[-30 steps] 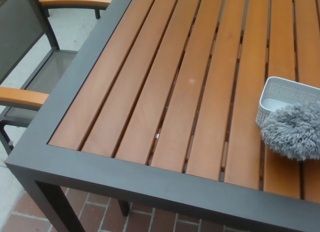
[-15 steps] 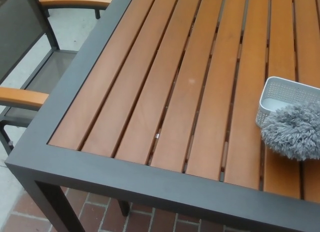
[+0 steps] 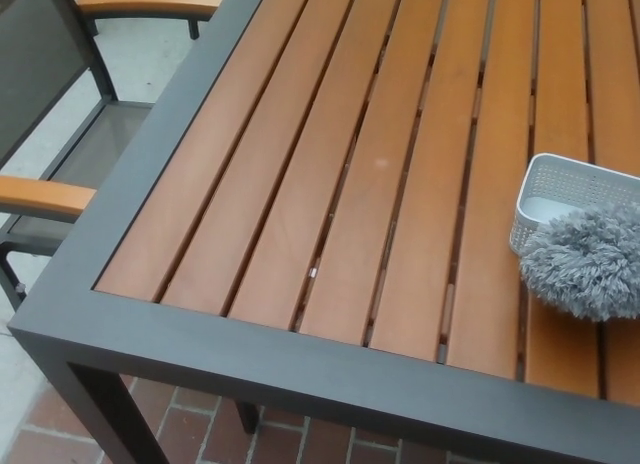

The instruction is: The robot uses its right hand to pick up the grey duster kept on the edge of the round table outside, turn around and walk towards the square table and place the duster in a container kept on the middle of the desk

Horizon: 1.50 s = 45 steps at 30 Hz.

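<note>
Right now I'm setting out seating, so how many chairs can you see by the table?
1. One chair stands at the table's left side, its armrest near the corner. Its other armrest shows at the top left. Others may sit outside the view.

A container is set on the table near the picture's right edge. The duster is seen in front of the container, overlapping its near rim. A chair is placed to the left of the table, beside its corner.
</note>
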Tool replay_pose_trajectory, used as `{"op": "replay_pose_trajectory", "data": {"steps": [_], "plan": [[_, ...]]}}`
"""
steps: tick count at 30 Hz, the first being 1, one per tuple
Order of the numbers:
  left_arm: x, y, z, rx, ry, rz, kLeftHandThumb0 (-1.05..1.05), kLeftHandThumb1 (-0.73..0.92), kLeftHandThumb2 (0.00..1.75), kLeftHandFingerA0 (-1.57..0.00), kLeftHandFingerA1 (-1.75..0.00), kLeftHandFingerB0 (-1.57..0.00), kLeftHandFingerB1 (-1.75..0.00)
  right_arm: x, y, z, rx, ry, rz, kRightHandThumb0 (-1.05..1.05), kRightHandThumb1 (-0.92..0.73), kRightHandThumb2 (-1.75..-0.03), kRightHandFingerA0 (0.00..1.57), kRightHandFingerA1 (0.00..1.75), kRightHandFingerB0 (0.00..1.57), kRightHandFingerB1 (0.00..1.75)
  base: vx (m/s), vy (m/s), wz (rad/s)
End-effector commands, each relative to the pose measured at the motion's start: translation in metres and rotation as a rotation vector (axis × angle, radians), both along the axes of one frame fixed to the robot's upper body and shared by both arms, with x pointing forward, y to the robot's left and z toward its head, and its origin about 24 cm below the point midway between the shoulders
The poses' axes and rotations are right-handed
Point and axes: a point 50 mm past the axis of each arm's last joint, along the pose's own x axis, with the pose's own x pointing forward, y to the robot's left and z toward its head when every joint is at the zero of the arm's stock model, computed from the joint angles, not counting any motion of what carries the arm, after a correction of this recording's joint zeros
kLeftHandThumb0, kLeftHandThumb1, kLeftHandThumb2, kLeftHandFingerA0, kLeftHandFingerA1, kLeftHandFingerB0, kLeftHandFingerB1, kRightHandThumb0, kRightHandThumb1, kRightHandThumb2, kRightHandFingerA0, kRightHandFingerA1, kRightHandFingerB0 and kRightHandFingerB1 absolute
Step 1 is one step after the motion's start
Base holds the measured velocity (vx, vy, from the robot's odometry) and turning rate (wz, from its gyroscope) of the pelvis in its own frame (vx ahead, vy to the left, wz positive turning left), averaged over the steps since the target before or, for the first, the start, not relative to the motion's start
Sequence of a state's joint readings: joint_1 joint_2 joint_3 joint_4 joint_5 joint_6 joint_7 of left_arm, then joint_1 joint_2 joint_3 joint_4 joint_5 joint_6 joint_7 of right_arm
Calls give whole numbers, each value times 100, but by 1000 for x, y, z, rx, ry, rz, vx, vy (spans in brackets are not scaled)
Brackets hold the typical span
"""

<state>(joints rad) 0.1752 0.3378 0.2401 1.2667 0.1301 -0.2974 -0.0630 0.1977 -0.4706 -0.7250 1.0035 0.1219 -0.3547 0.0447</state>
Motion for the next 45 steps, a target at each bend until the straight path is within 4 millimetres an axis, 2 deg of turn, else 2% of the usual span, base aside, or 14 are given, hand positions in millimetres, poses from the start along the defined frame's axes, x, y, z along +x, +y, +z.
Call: {"op": "replay_pose_trajectory", "data": {"steps": [1,9,10,15,16,20,25,26,33,34,35,40,44,45], "plan": [[8,2,10,42,-176,13,-32,19,113,-131,-135,-124,-127,-51,33,-57,342,241,-165,-62,-60,-99,0,46,0,31,0,0,0],[8,3,11,46,-177,-7,-34,20,112,-132,-136,-125,-129,-51,34,-58,345,240,-166,-62,-60,-99,0,46,0,31,0,0,0],[8,3,11,48,-175,-10,-82,8,154,-105,-174,-97,-151,-51,34,-58,345,240,-166,-62,-60,-99,0,46,0,31,0,0,0],[8,3,11,54,-177,-13,-84,8,148,-108,-166,-100,-145,-51,33,-58,345,240,-166,-62,-60,-99,0,46,0,31,0,0,0],[8,3,11,62,-178,-8,-81,21,138,-118,-157,-95,-131,-51,33,-58,345,240,-166,-62,-60,-99,0,46,0,31,0,0,0],[8,4,11,84,-178,-1,-84,22,137,-135,-169,-104,-137,-50,34,-58,347,239,-165,-62,-60,-99,0,46,0,31,0,0,0],[7,4,11,83,-176,6,-80,21,135,-128,-163,-99,-134,-50,34,-58,347,239,-165,-62,-60,-99,0,46,0,31,0,0,0],[7,4,11,82,-175,3,-98,12,143,-113,-167,-104,-145,-50,34,-58,347,240,-166,-62,-60,-99,0,46,0,31,0,0,0],[9,4,11,78,-165,-17,-87,27,140,-123,-166,-93,-136,-50,34,-59,349,238,-167,-62,-60,-99,0,46,0,31,0,0,0],[9,4,11,80,-162,-18,-89,10,152,-108,-174,-100,-152,-50,34,-59,349,238,-166,-62,-60,-99,0,46,0,31,0,0,0],[9,3,12,79,-194,5,-81,22,136,-135,-169,-96,-131,-50,34,-59,349,237,-167,-62,-60,-99,0,46,0,31,0,0,0],[11,4,15,61,-275,56,-66,15,128,-136,-160,-104,-129,-50,35,-59,351,230,-169,-62,-60,-99,0,46,0,31,0,0,0],[11,4,14,58,-248,35,-97,11,143,-118,-168,-109,-146,-50,35,-59,351,230,-168,-62,-60,-99,0,46,0,31,0,0,0],[11,4,13,59,-242,31,-33,8,105,-137,-136,-131,-130,-50,35,-59,351,230,-168,-62,-60,-99,0,46,0,31,0,0,0]]}}
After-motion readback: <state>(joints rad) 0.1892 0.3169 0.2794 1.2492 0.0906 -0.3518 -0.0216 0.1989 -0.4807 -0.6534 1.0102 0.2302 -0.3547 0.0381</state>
